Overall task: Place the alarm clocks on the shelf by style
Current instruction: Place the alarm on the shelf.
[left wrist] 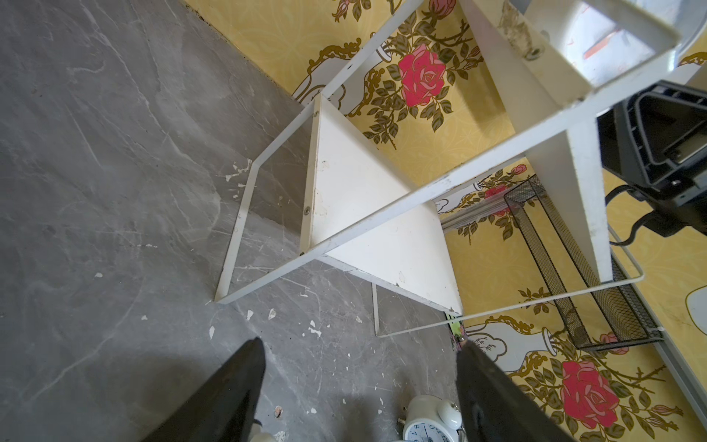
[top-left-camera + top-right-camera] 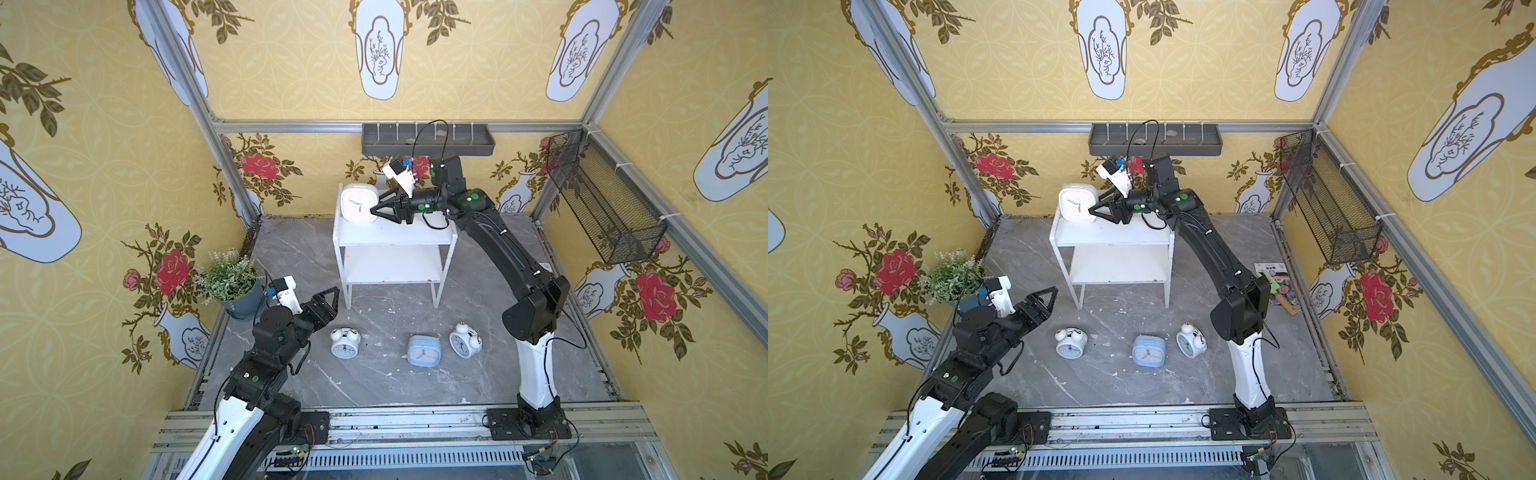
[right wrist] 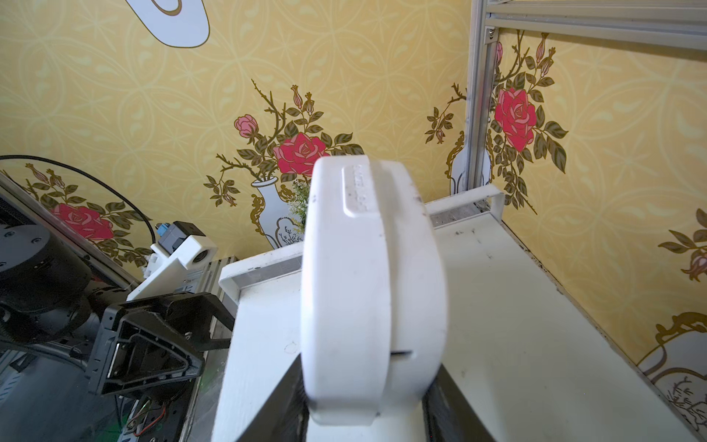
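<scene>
- On the upper board of the shelf [image 2: 390,239], in both top views, the white square clock [image 2: 359,203] stands upright at the left end, with its face toward the camera.
- The right pincer [image 2: 374,210] reaches in from the clock's right side, and its tips meet the clock's edge. From above I cannot tell whether it is grasping the clock or released.
- Three more clocks sit on the grey surface [image 2: 374,386] in front of the shelf, apart from one another. They are the left-hand twin-bell clock [image 2: 345,343], the light blue square clock [image 2: 424,351] and the right-hand twin-bell clock [image 2: 465,340].
- The left pincer [image 2: 332,293] hovers near the shelf's left front leg, just behind the left-hand twin-bell clock. It is released and holds nothing.
- A potted plant [image 2: 230,278] stands by the left wall.
- Left wrist view: the fingers [image 1: 237,386] are spread well apart with grey surface and a twin-bell clock between them. The left-hand twin-bell clock [image 1: 430,424] shows just beside one finger, and the shelf's lower board [image 1: 367,199] lies ahead.
- Right wrist view: the white square clock [image 3: 367,287] is seen edge-on, upright on the upper board [image 3: 516,325]. The dark fingers [image 3: 283,402] lie close against both of its sides. Whether they press on it, I cannot tell.
</scene>
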You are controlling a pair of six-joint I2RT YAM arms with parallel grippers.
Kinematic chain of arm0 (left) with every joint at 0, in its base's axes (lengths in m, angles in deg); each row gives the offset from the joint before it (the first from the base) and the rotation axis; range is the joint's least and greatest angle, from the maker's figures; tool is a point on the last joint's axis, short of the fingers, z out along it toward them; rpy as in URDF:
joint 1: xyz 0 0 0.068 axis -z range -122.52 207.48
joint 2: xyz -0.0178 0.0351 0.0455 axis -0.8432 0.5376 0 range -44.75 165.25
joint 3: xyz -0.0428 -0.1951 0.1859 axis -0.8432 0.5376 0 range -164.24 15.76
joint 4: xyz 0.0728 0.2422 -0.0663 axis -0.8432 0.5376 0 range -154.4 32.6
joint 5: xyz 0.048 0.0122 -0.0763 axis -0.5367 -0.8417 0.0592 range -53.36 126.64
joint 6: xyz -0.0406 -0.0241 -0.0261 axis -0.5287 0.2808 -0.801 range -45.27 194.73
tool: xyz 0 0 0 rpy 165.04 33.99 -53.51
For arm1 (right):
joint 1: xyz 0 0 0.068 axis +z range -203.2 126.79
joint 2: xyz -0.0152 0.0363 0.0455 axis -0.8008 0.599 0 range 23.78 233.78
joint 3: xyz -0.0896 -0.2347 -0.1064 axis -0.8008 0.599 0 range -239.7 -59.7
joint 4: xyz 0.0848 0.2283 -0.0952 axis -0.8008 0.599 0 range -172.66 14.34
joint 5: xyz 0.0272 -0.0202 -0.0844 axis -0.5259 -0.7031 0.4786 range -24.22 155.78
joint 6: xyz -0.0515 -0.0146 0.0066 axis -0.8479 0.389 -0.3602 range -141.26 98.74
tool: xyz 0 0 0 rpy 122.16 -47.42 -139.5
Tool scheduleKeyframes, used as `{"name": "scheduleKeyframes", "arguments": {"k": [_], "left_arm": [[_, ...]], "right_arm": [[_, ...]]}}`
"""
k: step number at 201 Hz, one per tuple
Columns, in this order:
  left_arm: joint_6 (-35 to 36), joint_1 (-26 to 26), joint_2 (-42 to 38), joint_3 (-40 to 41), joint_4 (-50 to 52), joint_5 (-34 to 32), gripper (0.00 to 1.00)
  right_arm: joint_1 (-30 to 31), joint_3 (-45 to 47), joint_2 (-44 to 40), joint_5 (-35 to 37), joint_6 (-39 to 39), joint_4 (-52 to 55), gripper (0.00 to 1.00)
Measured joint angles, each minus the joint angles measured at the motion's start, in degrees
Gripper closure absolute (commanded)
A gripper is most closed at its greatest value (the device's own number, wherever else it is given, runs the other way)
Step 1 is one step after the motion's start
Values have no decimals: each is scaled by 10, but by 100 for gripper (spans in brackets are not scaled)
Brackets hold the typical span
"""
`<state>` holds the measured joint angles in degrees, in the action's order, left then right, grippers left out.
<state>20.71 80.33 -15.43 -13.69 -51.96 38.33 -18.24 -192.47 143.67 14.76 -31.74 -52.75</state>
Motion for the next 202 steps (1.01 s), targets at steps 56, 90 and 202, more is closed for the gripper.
{"name": "scheduleKeyframes", "arguments": {"k": [56, 90, 202], "left_arm": [[0, -2, 0, 1, 0, 0, 18], [0, -3, 0, 1, 0, 0, 18], [0, -3, -6, 5, 0, 5, 18]], "right_arm": [[0, 5, -1, 8, -16, 0, 47], [0, 18, -5, 15, -21, 0, 46], [5, 70, -49, 38, -31, -1, 26]]}}
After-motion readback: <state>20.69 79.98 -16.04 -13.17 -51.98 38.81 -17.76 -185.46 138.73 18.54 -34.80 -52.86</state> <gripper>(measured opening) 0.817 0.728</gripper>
